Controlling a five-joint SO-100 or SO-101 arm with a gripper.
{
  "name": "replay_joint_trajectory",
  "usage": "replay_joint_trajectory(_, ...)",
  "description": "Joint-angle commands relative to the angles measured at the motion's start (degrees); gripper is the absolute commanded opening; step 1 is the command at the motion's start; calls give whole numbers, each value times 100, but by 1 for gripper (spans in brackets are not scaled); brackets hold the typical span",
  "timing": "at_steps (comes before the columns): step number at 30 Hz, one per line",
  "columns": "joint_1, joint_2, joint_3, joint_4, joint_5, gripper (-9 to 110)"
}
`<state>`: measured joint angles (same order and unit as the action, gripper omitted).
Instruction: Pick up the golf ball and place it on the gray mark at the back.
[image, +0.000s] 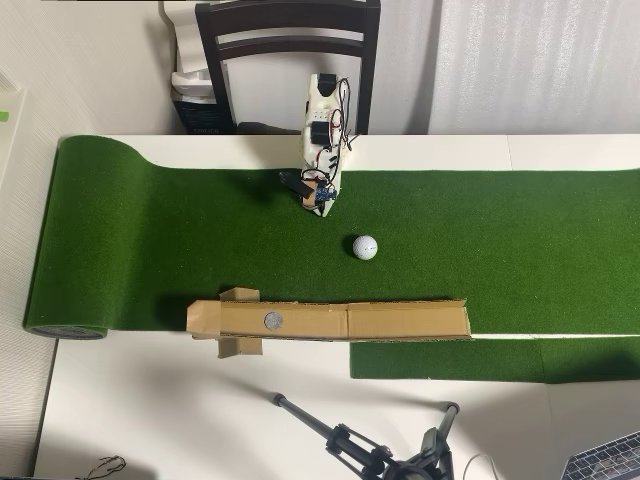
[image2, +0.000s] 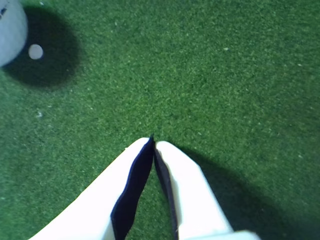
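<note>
The golf ball (image: 365, 246) is a white dimpled sphere resting on the green turf mat (image: 520, 240), just below and right of my gripper (image: 322, 208) in the overhead view. In the wrist view only its edge shows, the golf ball (image2: 7, 30) sitting in the top left corner, apart from my gripper (image2: 152, 141). The white fingers (image2: 185, 185) meet at their tips with nothing between them, so the gripper is shut. The gray mark (image: 272, 321) is a small round disc on a tan cardboard strip (image: 400, 320) along the mat's lower edge, left of the ball.
A tiny white dot (image2: 35, 51) lies on the turf beside the ball. The mat ends in a roll (image: 65, 325) at the left. A dark chair (image: 290, 50) stands behind the arm, and a tripod (image: 365, 450) and a laptop corner (image: 610, 460) lie on the white table.
</note>
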<state>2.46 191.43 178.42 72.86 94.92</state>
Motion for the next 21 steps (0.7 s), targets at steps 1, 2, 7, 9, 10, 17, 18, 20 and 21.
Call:
replay_joint_trajectory(1, -18, 527, 492, -79, -9, 0)
replay_joint_trajectory(2, -18, 527, 492, -79, -9, 0)
replay_joint_trajectory(7, -18, 527, 492, -79, -9, 0)
replay_joint_trajectory(9, -18, 527, 492, -79, -9, 0)
replay_joint_trajectory(10, -18, 527, 492, -79, -9, 0)
replay_joint_trajectory(17, -18, 527, 492, -79, -9, 0)
replay_joint_trajectory(18, -18, 527, 492, -79, -9, 0)
replay_joint_trajectory(20, -18, 527, 492, -79, -9, 0)
replay_joint_trajectory(21, -18, 527, 492, -79, -9, 0)
